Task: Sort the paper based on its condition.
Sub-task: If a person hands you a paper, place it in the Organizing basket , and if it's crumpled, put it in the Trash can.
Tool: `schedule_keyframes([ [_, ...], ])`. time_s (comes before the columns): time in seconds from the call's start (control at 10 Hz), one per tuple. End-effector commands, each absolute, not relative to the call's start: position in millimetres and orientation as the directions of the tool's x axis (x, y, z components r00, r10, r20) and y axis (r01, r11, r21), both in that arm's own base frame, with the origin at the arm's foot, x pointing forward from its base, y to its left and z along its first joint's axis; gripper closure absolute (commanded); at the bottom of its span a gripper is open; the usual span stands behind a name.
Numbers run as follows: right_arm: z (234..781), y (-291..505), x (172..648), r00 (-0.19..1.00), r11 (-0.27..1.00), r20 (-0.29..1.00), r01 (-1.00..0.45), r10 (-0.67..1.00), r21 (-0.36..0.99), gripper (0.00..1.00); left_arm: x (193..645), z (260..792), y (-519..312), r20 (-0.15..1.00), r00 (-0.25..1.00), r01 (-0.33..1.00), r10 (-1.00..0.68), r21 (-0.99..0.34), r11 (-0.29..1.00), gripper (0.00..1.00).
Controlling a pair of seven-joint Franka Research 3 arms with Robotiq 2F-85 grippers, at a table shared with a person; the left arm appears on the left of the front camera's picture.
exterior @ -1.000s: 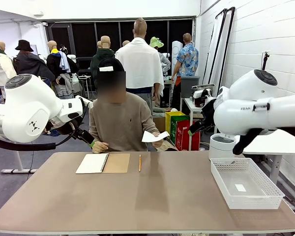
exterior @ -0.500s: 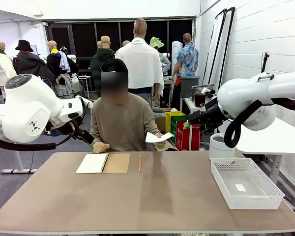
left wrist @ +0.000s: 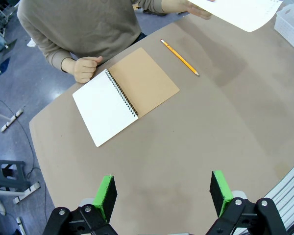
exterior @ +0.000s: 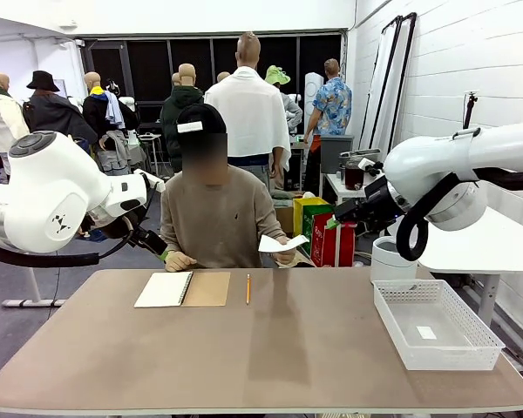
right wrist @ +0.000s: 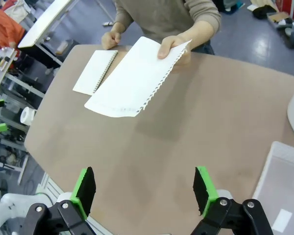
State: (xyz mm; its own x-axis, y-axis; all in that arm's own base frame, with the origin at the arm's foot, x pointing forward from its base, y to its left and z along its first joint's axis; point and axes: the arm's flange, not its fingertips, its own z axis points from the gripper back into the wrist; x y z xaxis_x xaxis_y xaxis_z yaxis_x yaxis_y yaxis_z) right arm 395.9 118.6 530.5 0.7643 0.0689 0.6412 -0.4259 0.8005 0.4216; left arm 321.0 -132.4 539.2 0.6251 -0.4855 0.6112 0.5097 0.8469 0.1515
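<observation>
The person across the table holds out a sheet of white paper (exterior: pixel 281 244) in one hand, above the table's far edge. In the right wrist view the paper (right wrist: pixel 136 79) has a torn, perforated edge and hangs well beyond my open right gripper (right wrist: pixel 144 189). From the front, my right gripper (exterior: pixel 332 223) hovers high at the right, pointing toward the person. My left gripper (left wrist: pixel 163 194) is open and empty above the table; from the front, this left gripper (exterior: pixel 161 253) sits by the person's fist.
An open spiral notebook (exterior: pixel 182 289) with a tan cover lies at the far left of the table, a yellow pencil (exterior: pixel 248 288) beside it. A white mesh basket (exterior: pixel 392 320) holding a small white scrap stands at the right. A white cylinder (exterior: pixel 392 259) stands behind it.
My right arm has swung round so its gripper now points toward the person and the paper. The person has lowered the sheet slightly. My left arm has not moved.
</observation>
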Motion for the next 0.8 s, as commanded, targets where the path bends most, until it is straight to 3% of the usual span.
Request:
schedule_keyframes([
  [0.0,531.0,118.6,397.0,0.773,0.788,0.632,-0.422,0.053,0.45,0.0,321.2,539.4,-131.6,0.612,0.626,0.509,-0.483,0.149,0.848,0.0],
  [0.1,530.5,118.6,395.9,0.764,0.801,0.641,-0.426,0.069,0.422,0.0,321.2,539.4,-131.6,0.612,0.626,0.509,-0.483,0.149,0.848,0.0],
  [0.4,530.4,114.5,462.7,0.903,0.707,0.415,-0.221,-0.111,0.671,0.0,321.2,539.4,-131.6,0.612,0.626,0.509,-0.483,0.149,0.848,0.0],
  [0.7,506.2,110.8,503.1,0.961,0.585,0.217,-0.076,-0.174,0.807,0.0,321.2,539.4,-131.6,0.612,0.626,0.509,-0.483,0.149,0.848,0.0],
])
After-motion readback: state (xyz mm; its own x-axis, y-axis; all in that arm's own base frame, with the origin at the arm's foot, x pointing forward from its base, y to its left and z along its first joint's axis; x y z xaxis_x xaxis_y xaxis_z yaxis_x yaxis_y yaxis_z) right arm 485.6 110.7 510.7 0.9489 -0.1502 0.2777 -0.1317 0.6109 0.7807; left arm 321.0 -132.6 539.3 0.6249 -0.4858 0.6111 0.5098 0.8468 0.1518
